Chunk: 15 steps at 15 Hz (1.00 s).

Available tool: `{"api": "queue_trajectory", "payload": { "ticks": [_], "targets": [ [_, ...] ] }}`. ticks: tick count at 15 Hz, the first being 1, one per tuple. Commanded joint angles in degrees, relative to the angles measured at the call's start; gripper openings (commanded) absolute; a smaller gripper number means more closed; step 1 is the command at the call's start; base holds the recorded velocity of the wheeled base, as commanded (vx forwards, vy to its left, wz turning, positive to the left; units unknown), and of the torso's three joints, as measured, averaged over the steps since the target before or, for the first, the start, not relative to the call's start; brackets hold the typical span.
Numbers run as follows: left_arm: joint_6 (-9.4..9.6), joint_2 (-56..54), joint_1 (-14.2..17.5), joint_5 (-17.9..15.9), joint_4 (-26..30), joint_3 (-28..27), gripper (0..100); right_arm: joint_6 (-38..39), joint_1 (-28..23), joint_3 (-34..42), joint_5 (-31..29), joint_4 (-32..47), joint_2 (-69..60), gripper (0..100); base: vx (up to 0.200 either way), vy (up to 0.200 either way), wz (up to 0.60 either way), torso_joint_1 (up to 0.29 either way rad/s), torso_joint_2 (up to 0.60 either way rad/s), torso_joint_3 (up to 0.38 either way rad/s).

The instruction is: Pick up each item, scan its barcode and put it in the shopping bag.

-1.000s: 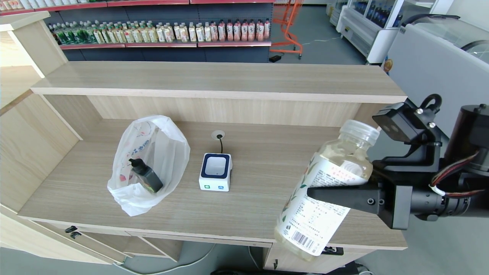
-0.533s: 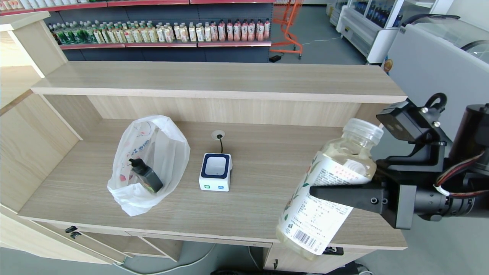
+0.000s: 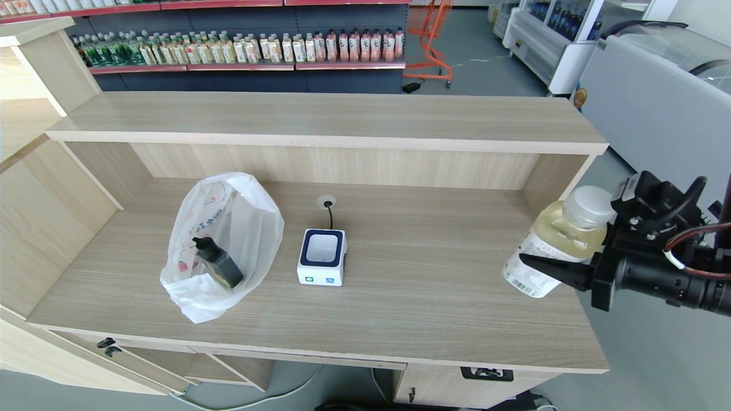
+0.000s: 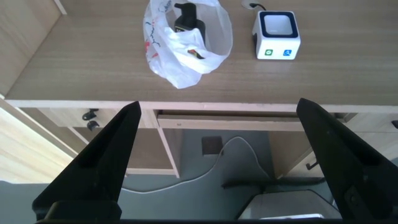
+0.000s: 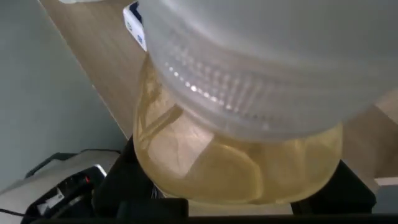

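Since before, our right gripper (image 3: 545, 261) has carried the tilted bottle (image 3: 562, 237) farther right, over the counter's (image 3: 428, 302) right edge, jaws clamped mid-body; we judge it liquid-heavy, slippery, fairly rigid.

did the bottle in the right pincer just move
Yes. The bottle in the right pincer moved right, farther from the scanner, from the counter's front edge to its right end.

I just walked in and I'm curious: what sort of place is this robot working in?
Most likely a small shop's checkout: shelves of bottled drinks stand behind the wooden counter, with a barcode scanner on it and a shopping bag beside that.
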Motion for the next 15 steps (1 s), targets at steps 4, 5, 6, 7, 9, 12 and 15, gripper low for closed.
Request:
{"api": "queue_trajectory", "payload": {
  "ticks": [4, 5, 6, 7, 9, 12, 15],
  "targets": [
    [-0.01, 0.0, 0.0, 0.0, 0.0, 0.0, 100, -16.5, -4.6, 2.1, -7.2, -7.6, -0.7, 0, 0.000, 0.000, 0.00, 0.000, 0.00, 0.000],
    [-0.01, 0.0, 0.0, 0.0, 0.0, 0.0, 100, -19.1, -4.7, 2.2, -7.2, -8.2, -0.7, 0, 0.000, 0.000, 0.00, 0.000, 0.00, 0.000],
    [-0.01, 0.0, 0.0, 0.1, 0.0, 0.0, 100, -21.2, -4.9, 2.2, -7.2, -8.2, -1.0, 0, 0.000, 0.000, 0.00, 0.000, 0.00, 0.000],
    [-0.01, 0.0, 0.0, 0.0, 0.0, 0.0, 100, -22.4, -5.0, 2.2, -7.2, -8.2, -1.3, 0, 0.000, 0.000, 0.00, 0.000, 0.00, 0.000],
    [-0.01, 0.0, 0.0, 0.0, 0.0, 0.0, 100, -23.1, -5.0, 2.1, -7.2, -8.2, -1.9, 0, 0.000, 0.000, 0.00, 0.000, 0.00, 0.000],
    [0.08, 0.0, 0.0, 0.0, 0.0, 0.0, 100, -22.9, -5.3, 4.0, -7.0, -8.2, -3.6, 0, 0.000, 0.000, 0.00, 0.000, 0.00, 0.000],
    [0.08, 0.0, 0.0, 0.0, 0.0, 0.0, 100, -22.9, -5.4, 5.9, -6.2, -8.2, -5.8, 0, 0.000, 0.000, 0.00, 0.000, 0.00, 0.000]
  ]
}}
